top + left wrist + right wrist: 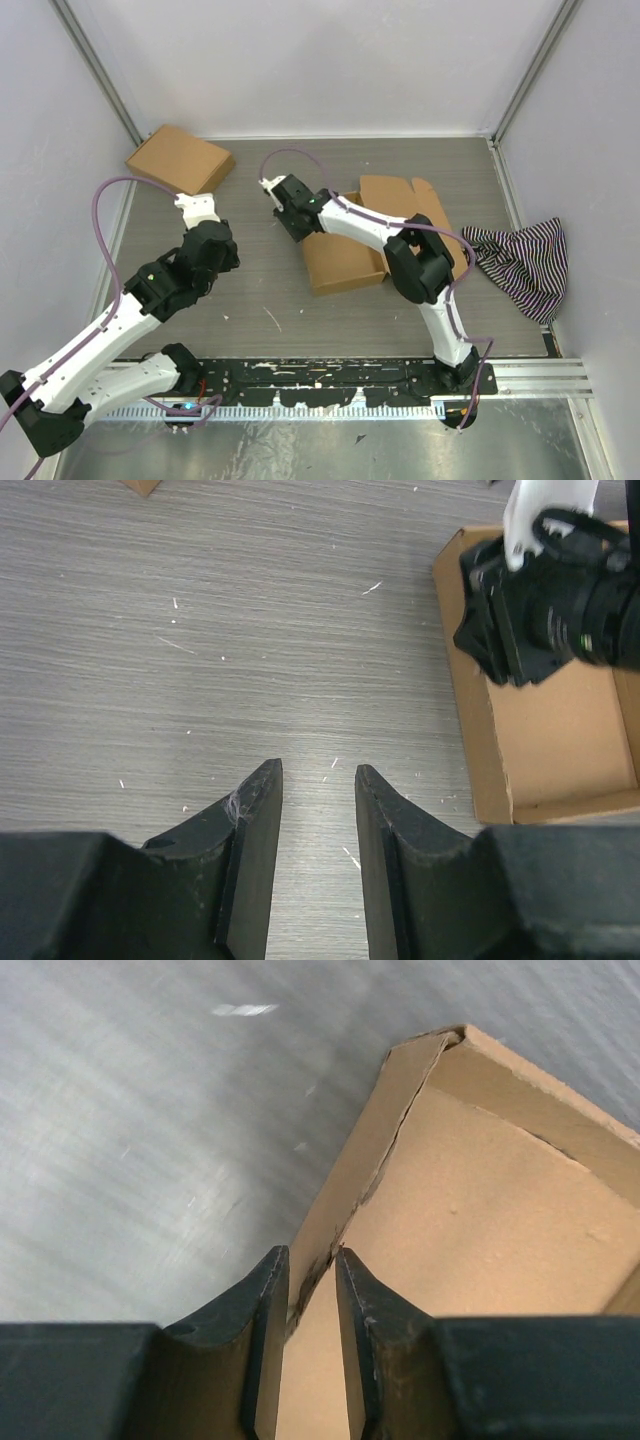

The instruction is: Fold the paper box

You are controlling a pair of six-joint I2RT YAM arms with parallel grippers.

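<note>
The paper box (345, 262) lies half formed in the middle of the table, a shallow brown tray with its lid flap (400, 195) flat to the right of it. My right gripper (297, 225) reaches down onto the tray's left wall. In the right wrist view the right gripper (312, 1252) stands narrow, not yet shut on that upright left wall (365, 1155), near the tray's corner. My left gripper (318, 770) hovers open over bare table left of the box (560, 730), nothing between its fingers. In the top view the left gripper (200, 215) is well apart from the box.
A finished brown cardboard box (180, 158) sits at the back left corner. A black-and-white striped cloth (525, 260) lies crumpled at the right edge. White walls enclose the table on three sides. A purple cable loops over the right arm.
</note>
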